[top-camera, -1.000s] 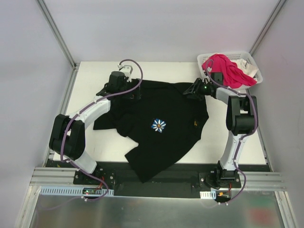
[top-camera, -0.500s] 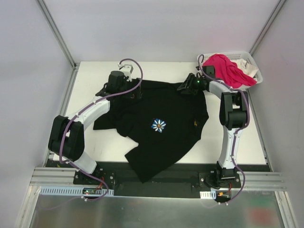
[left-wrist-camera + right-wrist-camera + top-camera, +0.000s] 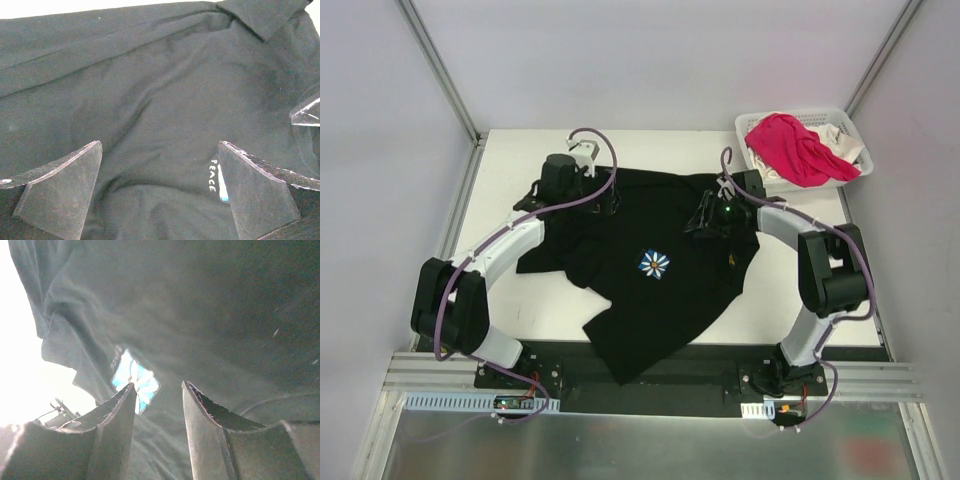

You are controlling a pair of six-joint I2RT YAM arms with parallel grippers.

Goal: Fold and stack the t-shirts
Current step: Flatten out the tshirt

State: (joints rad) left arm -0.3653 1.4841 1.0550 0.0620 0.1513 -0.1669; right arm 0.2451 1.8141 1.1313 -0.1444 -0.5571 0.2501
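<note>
While the table (image 3: 800, 290) carries the black shirt (image 3: 660, 270) rumpled and askew, spreading should come before folding: pinch far edge, both sides, draw flat. Basket (image 3: 820, 115), far right: pink shirt (image 3: 795, 148), white shirt (image 3: 842, 152) heaped inside. Left gripper (image 3: 159, 145): jaws wide apart, empty, over cloth. Right gripper (image 3: 158, 384): half apart, empty, above chest

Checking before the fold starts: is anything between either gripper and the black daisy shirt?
Nothing visible does. The left gripper and right gripper both stand open directly over the black daisy-print t-shirt, with only its bare cloth showing between their jaws.
</note>
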